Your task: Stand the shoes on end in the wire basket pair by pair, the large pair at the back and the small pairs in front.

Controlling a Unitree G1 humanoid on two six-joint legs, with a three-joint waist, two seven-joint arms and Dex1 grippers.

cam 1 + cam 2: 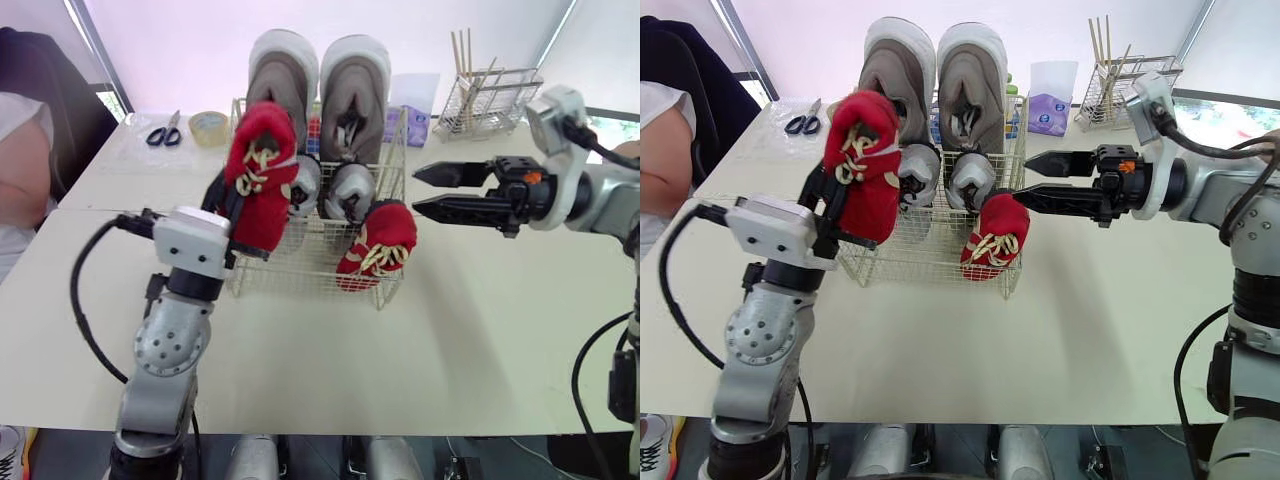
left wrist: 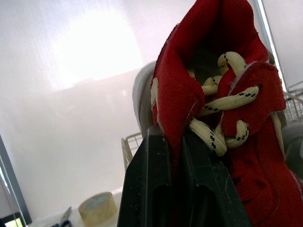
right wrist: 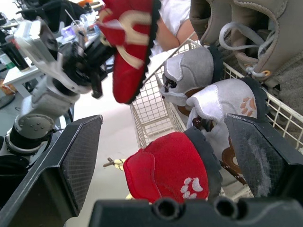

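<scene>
A wire basket [image 1: 300,265] stands mid-table. Two large grey shoes [image 1: 318,85] stand on end at its back. In front of them stands a small grey pair [image 1: 335,190]. One small red shoe [image 1: 380,245] with cream laces stands in the front right corner. My left gripper [image 1: 222,200] is shut on the second red shoe [image 1: 262,170], holding it upright over the basket's front left part; in the left wrist view the fingers [image 2: 156,189] pinch its collar. My right gripper [image 1: 418,190] hovers open just right of the basket, well above its rim, pointing at it.
Scissors [image 1: 165,130] and a tape roll [image 1: 208,127] lie at the back left. A purple pack [image 1: 415,122] and a wire rack with sticks [image 1: 490,100] stand at the back right. A person [image 1: 25,170] sits at the table's left edge.
</scene>
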